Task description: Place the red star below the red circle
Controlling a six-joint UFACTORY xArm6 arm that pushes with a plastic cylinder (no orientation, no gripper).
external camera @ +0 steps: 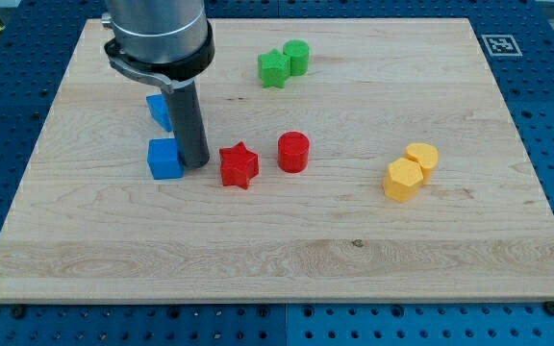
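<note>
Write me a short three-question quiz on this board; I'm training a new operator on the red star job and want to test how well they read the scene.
1. True or false: the red star already lies below the red circle.
2. Which block does my tip stand right beside? A) green star B) blue cube C) yellow hexagon
3. Fill in: the green cylinder touches the green ____.

Key
1. False: the star sits at the circle's left in the view, at nearly the same height.
2. B; the tip is between the blue cube and the red star.
3. star
</note>
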